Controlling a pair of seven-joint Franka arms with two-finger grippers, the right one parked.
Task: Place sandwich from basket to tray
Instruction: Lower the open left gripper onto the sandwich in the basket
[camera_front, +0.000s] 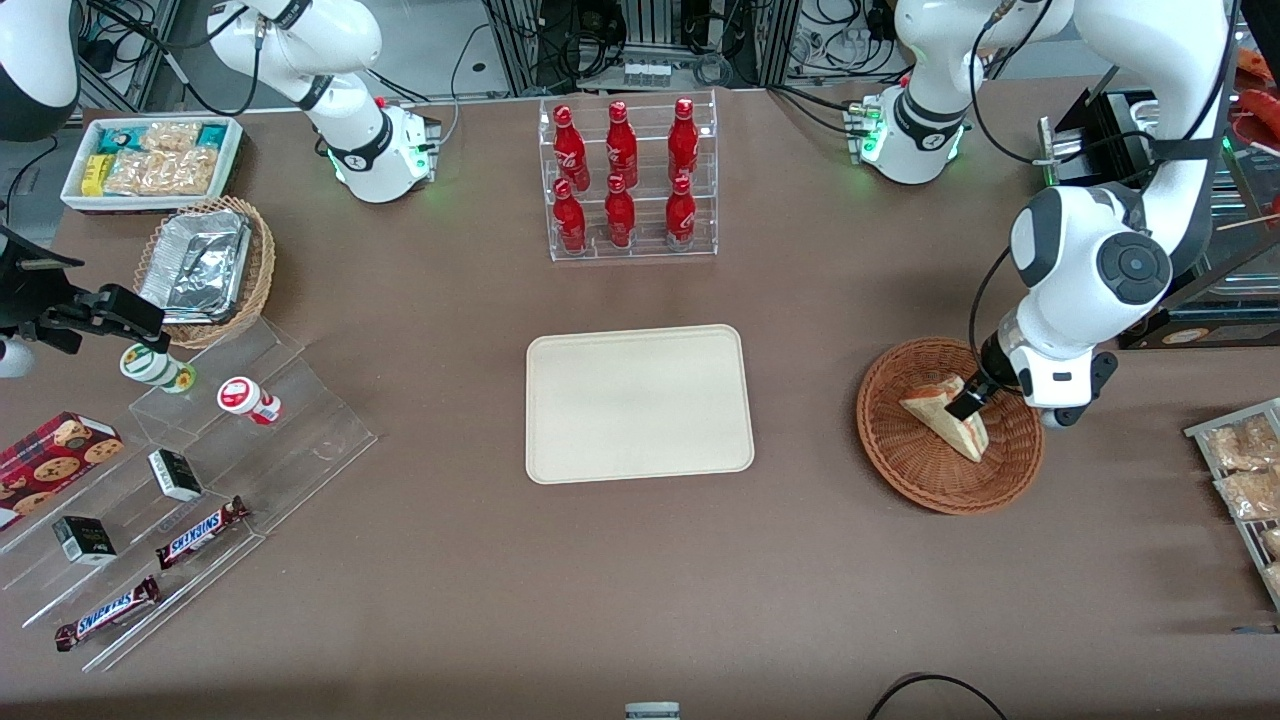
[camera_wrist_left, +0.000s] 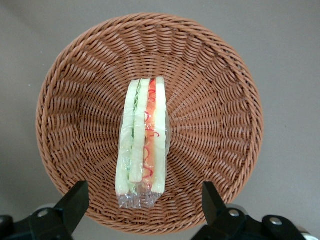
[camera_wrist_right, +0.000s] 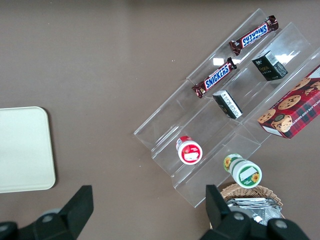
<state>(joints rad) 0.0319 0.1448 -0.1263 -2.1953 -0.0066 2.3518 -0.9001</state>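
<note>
The sandwich (camera_front: 948, 415) is a wrapped wedge with red and green filling and lies in the round reddish-brown wicker basket (camera_front: 915, 470), toward the working arm's end of the table. The left wrist view shows the sandwich (camera_wrist_left: 142, 135) edge-on in the middle of the basket (camera_wrist_left: 225, 100). My left gripper (camera_front: 968, 403) hangs well above the basket, straight over the sandwich. The gripper (camera_wrist_left: 144, 202) is open, its two black fingers (camera_wrist_left: 75, 200) standing wide apart above the sandwich's wrapped end and not touching it. The cream tray (camera_front: 640, 403) lies empty at the table's middle.
A clear rack of red bottles (camera_front: 628, 180) stands farther from the camera than the tray. Bagged snacks (camera_front: 1245, 470) lie beside the basket at the table's edge. A clear stepped stand with candy bars (camera_front: 200, 480), a tan basket with foil trays (camera_front: 210, 265) and a white snack bin (camera_front: 150, 160) sit toward the parked arm's end.
</note>
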